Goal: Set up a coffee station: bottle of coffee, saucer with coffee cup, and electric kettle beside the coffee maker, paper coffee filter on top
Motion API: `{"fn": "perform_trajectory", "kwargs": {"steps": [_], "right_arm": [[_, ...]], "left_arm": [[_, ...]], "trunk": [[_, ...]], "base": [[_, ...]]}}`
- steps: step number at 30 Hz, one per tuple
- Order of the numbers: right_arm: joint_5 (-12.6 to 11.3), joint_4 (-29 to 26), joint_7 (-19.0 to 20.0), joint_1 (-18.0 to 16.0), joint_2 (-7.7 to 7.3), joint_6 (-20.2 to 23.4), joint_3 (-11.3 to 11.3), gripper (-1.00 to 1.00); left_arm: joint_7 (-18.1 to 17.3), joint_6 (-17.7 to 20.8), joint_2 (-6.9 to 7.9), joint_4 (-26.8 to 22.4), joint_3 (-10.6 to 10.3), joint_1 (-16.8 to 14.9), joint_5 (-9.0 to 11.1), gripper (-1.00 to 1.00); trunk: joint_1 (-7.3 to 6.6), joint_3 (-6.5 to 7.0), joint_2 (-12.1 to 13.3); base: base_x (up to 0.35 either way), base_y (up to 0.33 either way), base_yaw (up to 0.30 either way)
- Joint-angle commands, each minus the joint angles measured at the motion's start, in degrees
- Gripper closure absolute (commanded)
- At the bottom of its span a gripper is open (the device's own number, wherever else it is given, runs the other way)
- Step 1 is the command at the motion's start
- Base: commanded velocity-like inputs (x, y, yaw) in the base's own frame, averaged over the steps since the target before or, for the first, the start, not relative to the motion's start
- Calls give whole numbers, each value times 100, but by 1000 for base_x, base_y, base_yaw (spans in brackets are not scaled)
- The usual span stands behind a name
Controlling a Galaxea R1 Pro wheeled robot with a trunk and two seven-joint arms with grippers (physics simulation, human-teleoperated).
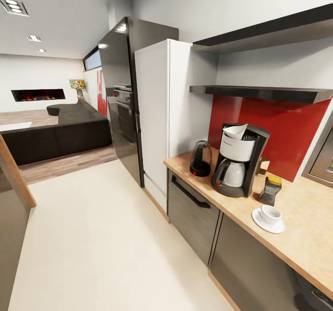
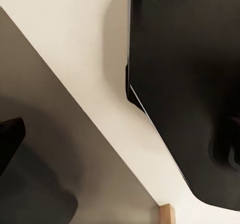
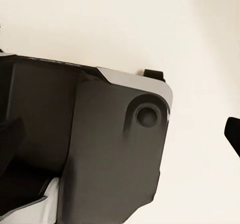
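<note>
On the wooden countertop (image 1: 303, 218) at the right of the head view stands the black coffee maker (image 1: 238, 163) with a white paper filter (image 1: 236, 131) on its top. The dark electric kettle (image 1: 201, 158) stands just left of it. A brown bottle of coffee (image 1: 270, 188) with a yellow cap stands at its right. In front, a white cup (image 1: 271, 213) rests on a white saucer (image 1: 259, 222). The left gripper (image 2: 120, 139) and right gripper (image 3: 122, 134) hang over the pale floor beside the robot's dark base, fingers (image 3: 10, 136) apart and holding nothing.
A white fridge (image 1: 157, 117) and a black oven tower (image 1: 120, 94) stand left of the counter. Two dark shelves (image 1: 259, 91) run above it. A dark sofa (image 1: 55, 135) sits in the far room. Another wooden counter edge (image 1: 14, 172) lies at the left, across the pale floor (image 1: 101, 237).
</note>
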Motion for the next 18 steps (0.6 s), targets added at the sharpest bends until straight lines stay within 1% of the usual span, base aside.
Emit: {"fn": "perform_trajectory", "kwargs": {"steps": [1,11,18], "right_arm": [[-61,-3,13,-5,9,10,43,-100],[-62,-6,13,-5,9,9,41,-100],[-62,-7,13,-5,10,9,40,-100]], "left_arm": [[26,-55,9,-1,46,-5,-64,-100],[25,-98,33,-39,12,-10,-86,-100],[25,-103,29,-183,1,-31,-86,-100]], "trunk": [[3,-11,-12],[3,-11,-12],[3,-11,-12]], "base": [[0,0,0],[0,0,0],[0,0,0]]}}
